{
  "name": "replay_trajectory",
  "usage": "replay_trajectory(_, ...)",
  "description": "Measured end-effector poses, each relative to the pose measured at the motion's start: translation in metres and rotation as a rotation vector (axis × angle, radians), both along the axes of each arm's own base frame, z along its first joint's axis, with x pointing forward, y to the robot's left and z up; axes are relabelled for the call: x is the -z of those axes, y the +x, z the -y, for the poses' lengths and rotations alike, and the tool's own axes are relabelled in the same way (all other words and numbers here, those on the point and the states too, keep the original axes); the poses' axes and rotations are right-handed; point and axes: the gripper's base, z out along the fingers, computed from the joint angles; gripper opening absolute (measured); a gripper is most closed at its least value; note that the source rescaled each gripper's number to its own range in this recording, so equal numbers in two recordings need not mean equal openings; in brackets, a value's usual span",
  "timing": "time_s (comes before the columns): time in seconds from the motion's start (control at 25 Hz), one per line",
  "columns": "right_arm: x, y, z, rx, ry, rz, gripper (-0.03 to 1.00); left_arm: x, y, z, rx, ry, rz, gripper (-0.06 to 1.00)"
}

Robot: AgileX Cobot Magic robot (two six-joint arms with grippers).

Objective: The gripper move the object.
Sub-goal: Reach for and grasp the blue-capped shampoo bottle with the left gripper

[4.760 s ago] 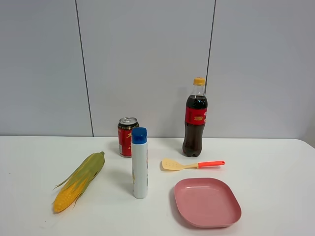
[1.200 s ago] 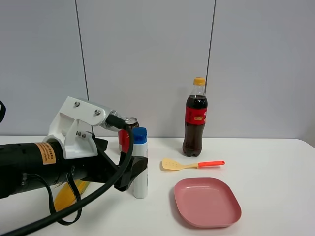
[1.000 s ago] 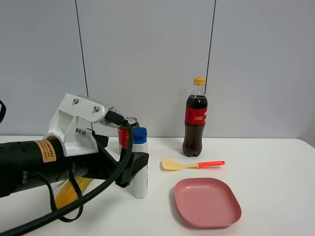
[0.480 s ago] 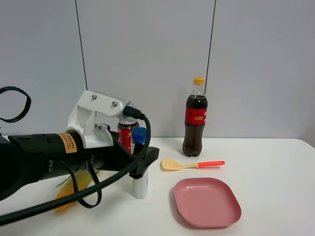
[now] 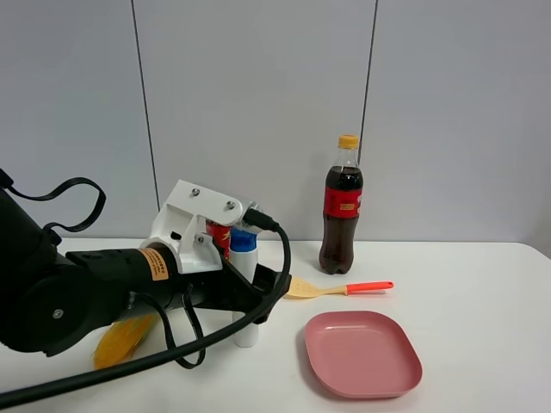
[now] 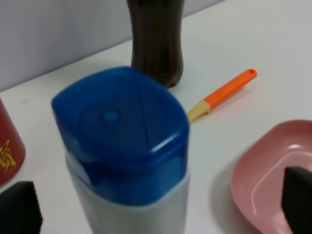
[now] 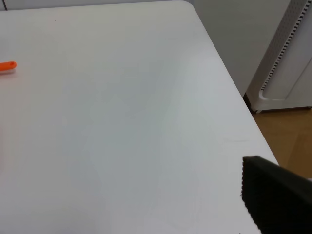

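The white bottle with a blue cap [image 5: 244, 258] stands upright on the white table, in front of the red can. My left gripper [image 5: 251, 294] has come in from the left and is open. Its black fingers stand on either side of the bottle's middle, apart from it. In the left wrist view the blue cap [image 6: 122, 146] fills the centre, with one fingertip [image 6: 17, 212] and the other [image 6: 297, 197] far out at each side. The right wrist view shows only one black finger [image 7: 273, 200] over bare table, and the right gripper is out of the exterior view.
A cola bottle with a yellow cap [image 5: 343, 206] stands behind to the right. The red can [image 5: 220, 237] is partly hidden by the bracket. A yellow spatula with an orange handle [image 5: 340, 288], a pink plate [image 5: 362, 354] and a corn cob [image 5: 120, 340] lie around. The table's right edge [image 7: 229, 83] shows.
The left arm came in from the left, moved right and forward, and its open fingers now straddle the white bottle. The bottle stands where it was.
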Motion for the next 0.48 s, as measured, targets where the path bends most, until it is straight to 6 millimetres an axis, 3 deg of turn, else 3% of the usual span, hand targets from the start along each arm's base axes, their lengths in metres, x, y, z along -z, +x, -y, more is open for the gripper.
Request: replay_trajectory(0.48, 0.0, 0.0, 0.0, 0.0, 0.0, 0.0, 1.0, 0.008, 0.015, 0.011, -0.005, -0.006, 0.006, 1.0)
